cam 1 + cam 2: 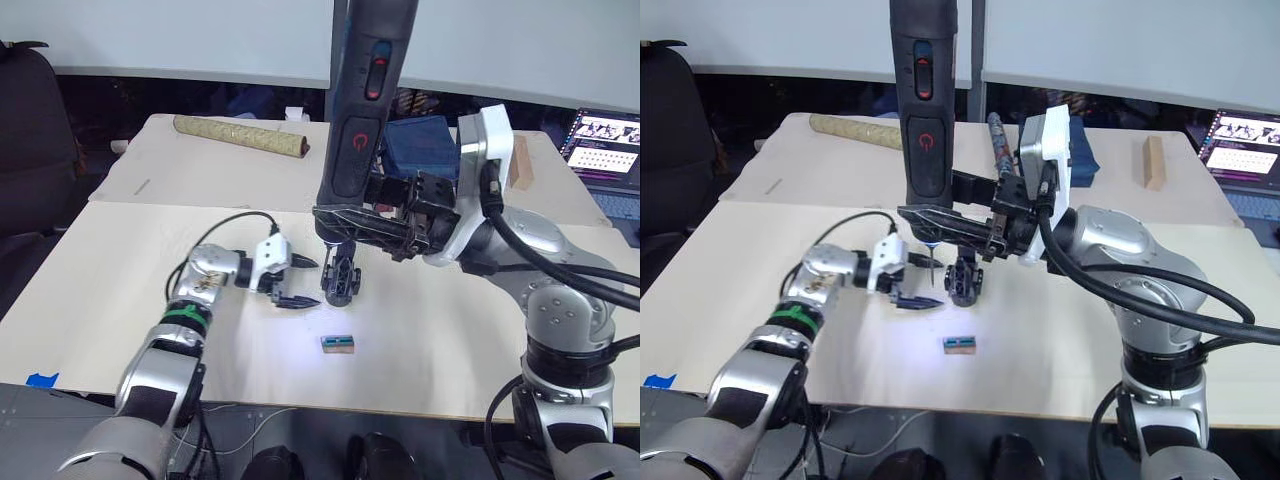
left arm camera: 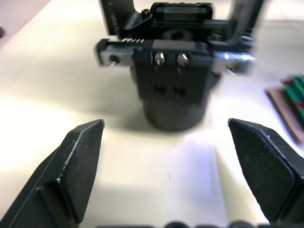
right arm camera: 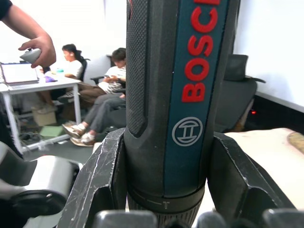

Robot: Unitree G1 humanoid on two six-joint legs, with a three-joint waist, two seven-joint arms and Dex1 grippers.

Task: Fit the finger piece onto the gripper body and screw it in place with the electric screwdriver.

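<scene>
Gripper body (image 1: 340,280) sits upright mid-tabletop, below and to the right of the bit of the electric screwdriver (image 1: 360,95), which the right gripper (image 1: 385,225) clamps vertically, while the left gripper (image 1: 290,283) is moving, wide open, just beside it, so it's basically a shift sideways, then a plunge down.

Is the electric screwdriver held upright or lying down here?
Upright: the electric screwdriver stands vertical, clamped by the right end effector, its lit tip pointing down beside the gripper body.

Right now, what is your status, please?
Right gripper shut on electric screwdriver, upright, tip off to the left of gripper body. Left gripper open beside the body. Small block lies nearby, not blocking.
</scene>
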